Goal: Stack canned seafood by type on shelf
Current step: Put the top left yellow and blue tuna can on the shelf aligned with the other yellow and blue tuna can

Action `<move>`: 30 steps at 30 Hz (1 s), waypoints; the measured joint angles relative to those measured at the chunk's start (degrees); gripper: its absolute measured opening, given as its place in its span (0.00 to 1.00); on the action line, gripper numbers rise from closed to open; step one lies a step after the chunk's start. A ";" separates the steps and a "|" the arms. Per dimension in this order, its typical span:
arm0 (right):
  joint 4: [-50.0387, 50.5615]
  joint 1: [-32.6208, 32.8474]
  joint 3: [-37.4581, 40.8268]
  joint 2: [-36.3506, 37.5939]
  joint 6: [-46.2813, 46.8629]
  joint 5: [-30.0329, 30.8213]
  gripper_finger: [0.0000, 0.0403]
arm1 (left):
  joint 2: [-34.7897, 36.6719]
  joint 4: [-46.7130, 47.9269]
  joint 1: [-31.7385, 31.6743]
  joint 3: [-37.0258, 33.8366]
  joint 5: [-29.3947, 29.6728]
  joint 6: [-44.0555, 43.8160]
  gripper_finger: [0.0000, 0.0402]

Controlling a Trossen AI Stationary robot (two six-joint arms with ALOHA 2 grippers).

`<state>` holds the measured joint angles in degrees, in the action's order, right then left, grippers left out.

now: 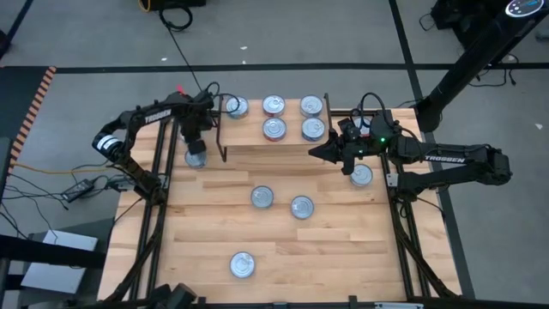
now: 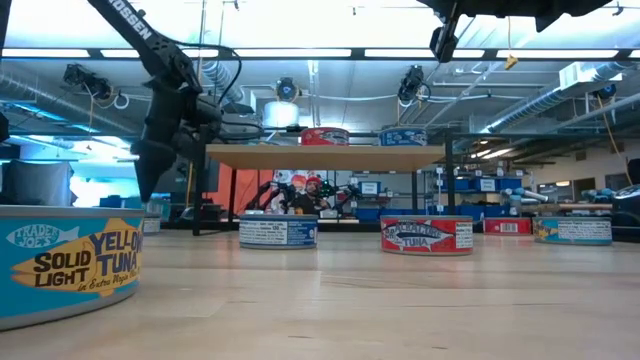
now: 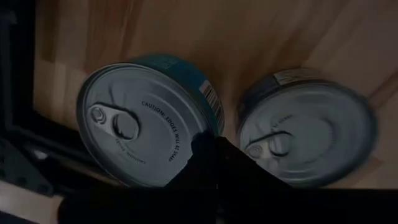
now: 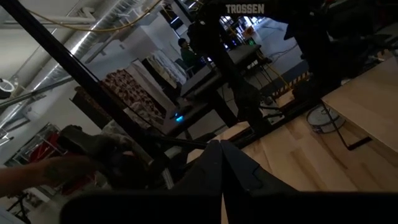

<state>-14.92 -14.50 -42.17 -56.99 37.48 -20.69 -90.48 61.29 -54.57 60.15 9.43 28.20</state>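
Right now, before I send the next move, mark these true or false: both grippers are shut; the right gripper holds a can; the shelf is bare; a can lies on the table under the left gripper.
1. Both grippers are shut. True: left gripper and right gripper.
2. The right gripper holds a can. False: it holds nothing; the nearest can lies on the table beside that arm.
3. The shelf is bare. False: several cans sit on it.
4. A can lies on the table under the left gripper. True: teal-sided can.
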 joint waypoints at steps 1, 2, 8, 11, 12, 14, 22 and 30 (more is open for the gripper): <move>0.00 0.01 0.00 0.00 -0.07 0.00 0.01 | 0.00 0.85 0.00 0.78 -0.11 -0.42 0.00; 0.00 0.01 0.00 0.00 -0.11 -0.01 0.01 | 0.06 1.69 0.00 1.58 -0.07 -1.05 0.00; 0.01 0.00 0.00 0.00 -0.53 -0.02 0.01 | 1.12 8.07 0.00 6.60 -0.59 -4.50 0.00; 0.00 0.01 0.00 0.00 -1.04 -0.02 0.01 | 1.83 11.47 0.00 9.58 -0.76 -6.03 0.00; 0.00 0.02 0.00 0.00 -1.21 -0.02 0.01 | 2.13 12.34 0.00 10.55 -0.76 -6.33 0.00; 0.01 0.01 0.00 0.00 -1.48 -0.04 0.01 | 2.86 13.66 0.00 12.55 -0.76 -6.74 0.00; 0.01 0.00 0.00 0.00 -1.84 -0.04 0.01 | 5.77 18.21 0.23 21.41 -0.72 -9.38 0.00; 0.00 0.00 0.00 0.00 -2.76 -0.44 0.01 | 6.26 21.61 4.18 32.25 0.53 -10.60 0.00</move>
<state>-14.92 -14.50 -42.17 -56.99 34.72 -21.12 -84.22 82.90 -50.39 92.40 9.96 17.60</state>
